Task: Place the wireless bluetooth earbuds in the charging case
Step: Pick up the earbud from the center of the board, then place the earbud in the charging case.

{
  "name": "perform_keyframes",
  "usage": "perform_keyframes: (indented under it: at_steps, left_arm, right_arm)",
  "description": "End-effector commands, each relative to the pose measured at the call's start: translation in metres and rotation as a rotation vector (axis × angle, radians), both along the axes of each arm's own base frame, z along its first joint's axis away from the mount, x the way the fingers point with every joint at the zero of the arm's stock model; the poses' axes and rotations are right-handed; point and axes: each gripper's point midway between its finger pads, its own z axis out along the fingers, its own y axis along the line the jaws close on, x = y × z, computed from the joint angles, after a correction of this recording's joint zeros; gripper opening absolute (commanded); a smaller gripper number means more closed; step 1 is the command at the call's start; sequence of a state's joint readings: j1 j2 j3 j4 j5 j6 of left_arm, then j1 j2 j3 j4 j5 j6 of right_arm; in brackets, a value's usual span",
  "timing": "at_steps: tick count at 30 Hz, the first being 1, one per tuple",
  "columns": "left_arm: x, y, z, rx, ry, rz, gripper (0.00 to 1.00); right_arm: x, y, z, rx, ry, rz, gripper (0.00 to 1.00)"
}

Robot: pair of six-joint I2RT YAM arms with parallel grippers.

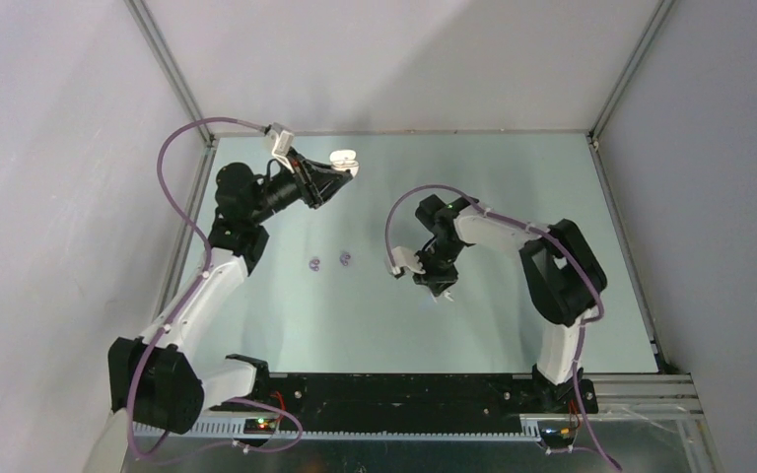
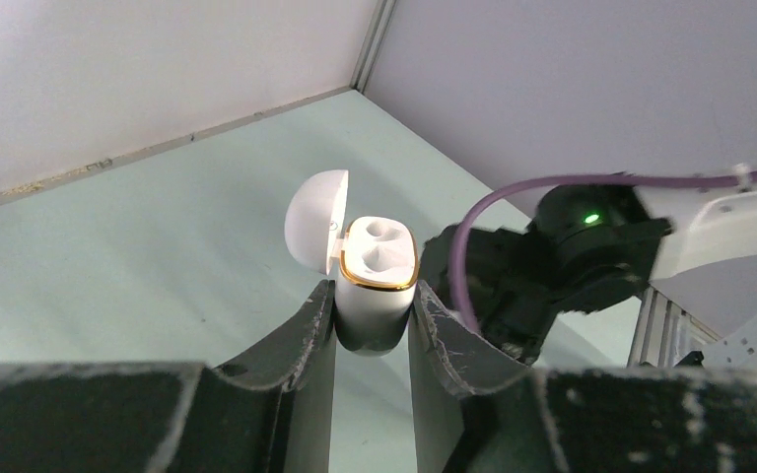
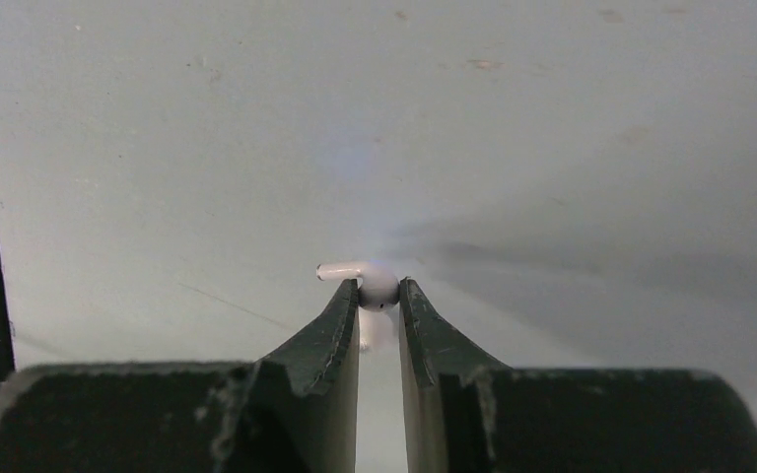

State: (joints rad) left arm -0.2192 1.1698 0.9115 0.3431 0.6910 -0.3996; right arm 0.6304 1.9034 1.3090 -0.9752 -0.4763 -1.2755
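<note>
your right tool pinches 1 white earbud by its round head at the very fingertips, at the middle of the bench, so it could twist or pop free on the lift. your left tool is clamped on the charging case, lid open, near the far left corner; any tilt there could block the stem. count: 1 case, 2 white earbuds, 2 purple earbuds lying left of the bench's middle.

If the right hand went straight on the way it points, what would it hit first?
Probably the table, almost at once. The right hand points down at it with a white earbud between its fingertips. How close is unclear.
</note>
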Motion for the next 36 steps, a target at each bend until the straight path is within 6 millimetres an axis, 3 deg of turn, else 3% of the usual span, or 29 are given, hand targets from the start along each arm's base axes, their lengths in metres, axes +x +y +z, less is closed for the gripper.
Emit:
perform_keyframes:
  at_steps: [1,2,5,6,10,11,12,13,15,17,23,28,36]
  left_arm:
    - [0.011,-0.002,0.014,-0.03,-0.075,-0.005,0.0]
    - [0.012,-0.005,0.017,-0.037,-0.085,-0.012,0.0]
    - [0.019,-0.014,0.025,-0.054,-0.128,-0.031,0.0]
    - [0.021,-0.019,0.027,-0.058,-0.137,-0.044,0.0]
    - [0.024,-0.035,0.045,-0.075,-0.214,-0.089,0.0]
    - [0.022,-0.038,0.05,-0.078,-0.24,-0.108,0.0]
    - [0.021,-0.044,0.054,-0.079,-0.257,-0.127,0.0]
    - [0.019,-0.047,0.058,-0.079,-0.283,-0.139,0.0]
    - [0.018,-0.052,0.065,-0.086,-0.312,-0.142,0.0]
    - [0.016,-0.059,0.07,-0.095,-0.335,-0.15,0.0]
    - [0.006,-0.071,0.074,-0.082,-0.406,-0.175,0.0]
    - [-0.006,-0.077,0.067,-0.025,-0.466,-0.209,0.0]
    - [-0.012,-0.076,0.064,-0.007,-0.471,-0.224,0.0]
  right_arm:
    - [0.043,0.01,0.084,0.164,-0.255,-0.081,0.04]
    - [0.056,0.01,0.112,0.21,-0.312,-0.142,0.0]
    - [0.081,0.013,0.179,0.337,-0.439,-0.258,0.0]
    - [0.086,0.015,0.212,0.4,-0.472,-0.322,0.0]
    - [0.09,0.024,0.313,0.65,-0.585,-0.47,0.0]
    - [0.091,0.026,0.349,0.756,-0.657,-0.51,0.0]
    - [0.088,0.031,0.357,0.793,-0.683,-0.509,0.0]
    - [0.089,0.03,0.382,0.875,-0.769,-0.527,0.0]
    - [0.084,0.037,0.413,0.984,-0.875,-0.52,0.0]
    - [0.075,0.049,0.434,1.055,-0.931,-0.491,0.0]
    - [0.074,0.069,0.446,1.07,-1.02,-0.434,0.0]
    - [0.086,0.074,0.452,1.028,-1.13,-0.412,0.0]
    - [0.087,0.081,0.445,0.971,-1.189,-0.305,0.0]
